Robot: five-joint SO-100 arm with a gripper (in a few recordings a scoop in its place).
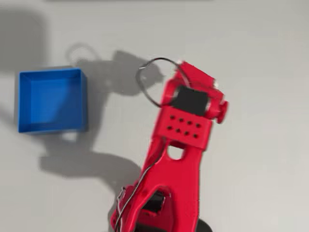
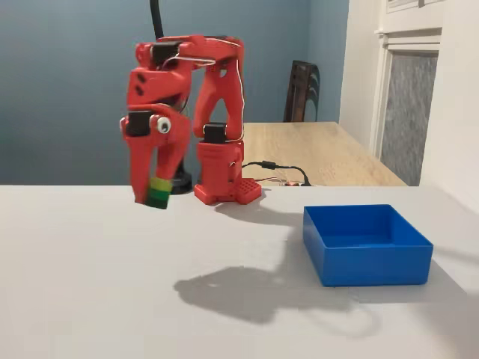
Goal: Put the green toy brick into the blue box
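In the fixed view my red gripper (image 2: 153,196) points down at a slant and is shut on the green toy brick (image 2: 158,193), which hangs well above the white table. The brick shows a lime top band and a darker green lower part. The blue box (image 2: 366,244) sits open on the table to the right of the gripper, apart from it. In the overhead view the blue box (image 1: 52,100) lies at the left, and the red arm (image 1: 183,121) covers the brick from above.
The arm's base (image 2: 221,179) stands at the back of the white table. A wooden table (image 2: 314,149) and a dark chair (image 2: 301,90) are behind it. A thin cable (image 1: 149,77) loops off the arm's head.
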